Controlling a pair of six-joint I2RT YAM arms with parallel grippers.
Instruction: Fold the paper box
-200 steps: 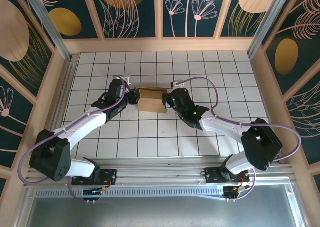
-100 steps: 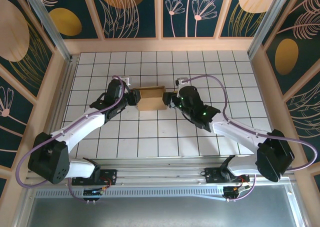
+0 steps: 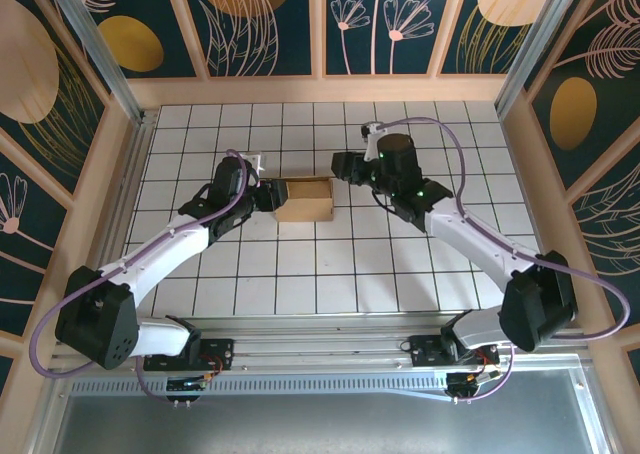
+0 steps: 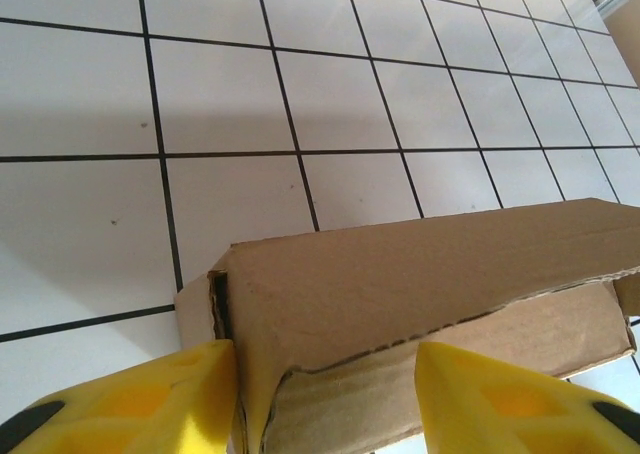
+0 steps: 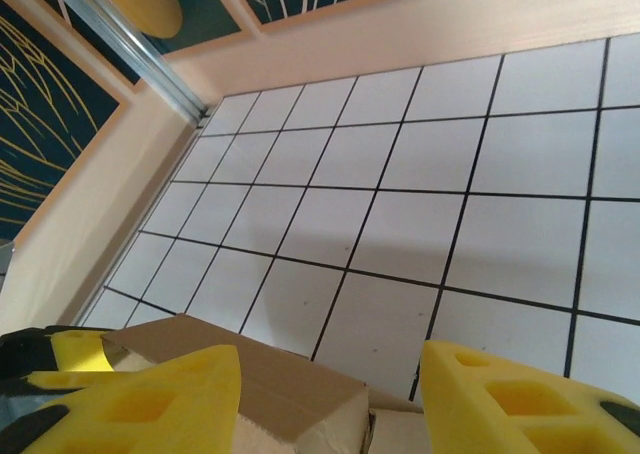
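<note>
From above, the paper box [image 3: 304,199] lies on the desk [image 3: 400,264], my left pincer [image 3: 268,195] at its left edge and my right pincer [image 3: 345,164] near its far right corner but apart. At my left wrist, the left pincer [image 4: 322,354] is spread wide with an end of the paper box [image 4: 420,274] between its fingers, one touching a corner. At my right wrist, the right pincer [image 5: 330,354] gapes over tiles, with the paper box [image 5: 290,399] low left.

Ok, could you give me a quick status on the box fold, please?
Left gripper jaws open, straddling left end of paper box. Right gripper open, off the box, near its right end. Nothing in the way.
</note>
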